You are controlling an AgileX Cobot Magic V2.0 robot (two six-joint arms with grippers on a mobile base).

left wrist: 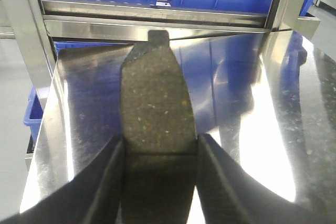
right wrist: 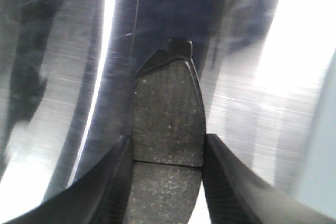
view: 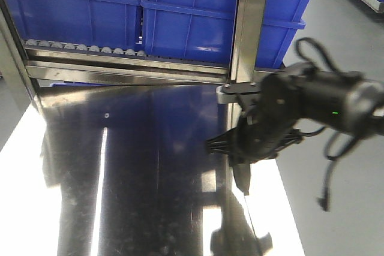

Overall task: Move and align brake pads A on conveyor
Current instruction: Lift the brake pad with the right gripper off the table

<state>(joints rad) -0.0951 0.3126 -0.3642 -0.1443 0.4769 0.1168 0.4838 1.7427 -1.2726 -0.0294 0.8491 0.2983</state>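
The wide shiny tabletop ends under blue bins. The left pincer grips a brake pad over it. The right pincer, tilted down by the right edge, grips a second brake pad.

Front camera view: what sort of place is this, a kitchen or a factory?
Probably a factory or workshop parts station. Big blue plastic bins sit on a metal roller rack behind a shiny steel tabletop, and the left gripper and right gripper each hold a dark brake pad.
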